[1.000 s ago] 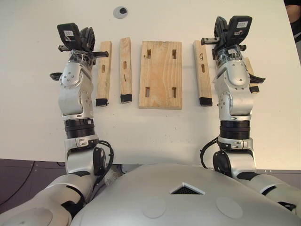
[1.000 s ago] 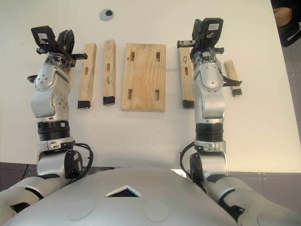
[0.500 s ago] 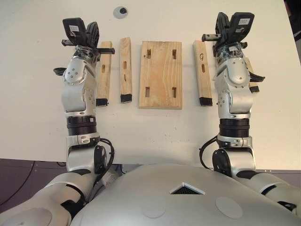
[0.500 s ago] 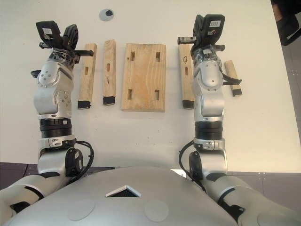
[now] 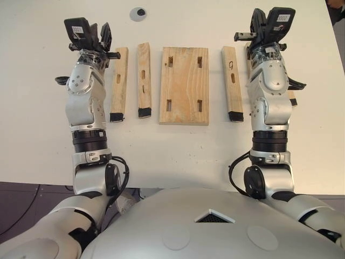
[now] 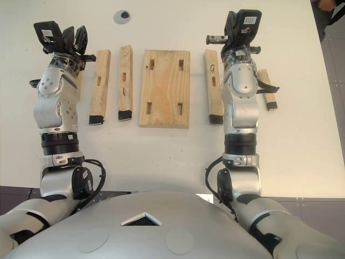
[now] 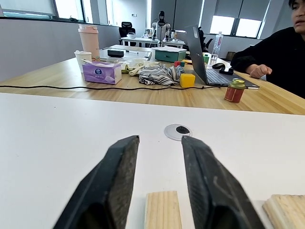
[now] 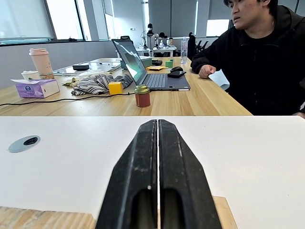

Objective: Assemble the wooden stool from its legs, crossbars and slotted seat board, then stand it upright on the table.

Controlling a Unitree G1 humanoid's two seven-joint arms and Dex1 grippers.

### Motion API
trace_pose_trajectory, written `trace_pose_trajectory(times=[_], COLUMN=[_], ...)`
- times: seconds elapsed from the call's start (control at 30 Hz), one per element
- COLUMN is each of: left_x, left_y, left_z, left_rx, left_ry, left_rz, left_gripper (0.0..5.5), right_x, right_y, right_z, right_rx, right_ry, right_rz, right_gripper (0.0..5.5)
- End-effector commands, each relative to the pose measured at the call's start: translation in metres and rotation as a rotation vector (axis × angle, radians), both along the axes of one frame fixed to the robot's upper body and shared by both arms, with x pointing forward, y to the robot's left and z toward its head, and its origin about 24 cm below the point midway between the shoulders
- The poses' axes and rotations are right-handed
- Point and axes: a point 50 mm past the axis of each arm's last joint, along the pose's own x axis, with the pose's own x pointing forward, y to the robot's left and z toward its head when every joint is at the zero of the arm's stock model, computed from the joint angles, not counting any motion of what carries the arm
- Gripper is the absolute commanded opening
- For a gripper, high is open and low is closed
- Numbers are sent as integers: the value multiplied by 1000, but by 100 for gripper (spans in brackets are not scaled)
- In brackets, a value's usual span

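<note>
Head pair looks down over shared table point(image 5: 32, 135); wrist cams (seemingly low) face outward.

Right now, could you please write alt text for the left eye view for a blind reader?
A slotted seat board lies flat on a white table, with two slotted wooden legs to its left and one leg and a partly hidden wooden piece to its right. The left gripper is by the outermost left leg's far end; the right gripper is beside the right leg's far end.

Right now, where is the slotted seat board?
In the head views the seat board lies flat in the middle of the white table, apart from a slotted leg on its left and a marked leg on its right.
</note>
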Motion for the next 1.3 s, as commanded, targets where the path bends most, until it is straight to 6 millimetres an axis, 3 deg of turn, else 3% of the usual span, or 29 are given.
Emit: trace_pose_trajectory(times=[0.03,0.13,0.23,0.4,0.6,0.73,0.8,1.1,1.27,1.3], left_x=[5,-1,-16,-39,-71,-90,-95,-96,-77,-68], left_y=[2,8,27,52,61,68,66,68,63,60], left_z=[7,5,0,-8,-51,-69,-74,-82,-60,-49], left_rx=[15,25,37,32,35,49,48,53,91,76], left_ry=[-20,-3,58,189,485,583,605,603,465,384], left_rz=[-5,4,17,53,27,51,35,59,30,22], left_gripper=[233,277,313,313,313,313,286,174,124,124], right_x=[2,0,-3,-7,-6,-7,-7,-5,-2,-2], right_y=[0,-1,-6,-8,-7,-11,-11,-11,-8,-9], right_z=[1,0,-4,-5,-8,-9,-10,-10,-12,-11], right_rx=[-7,-10,-10,-10,-19,-24,-23,-25,-27,4], right_ry=[-3,3,15,18,35,38,41,39,53,53], right_rz=[-7,-7,-26,-45,-34,-43,-45,-44,-19,-16], right_gripper=[0,0,0,0,0,0,0,0,0,22])
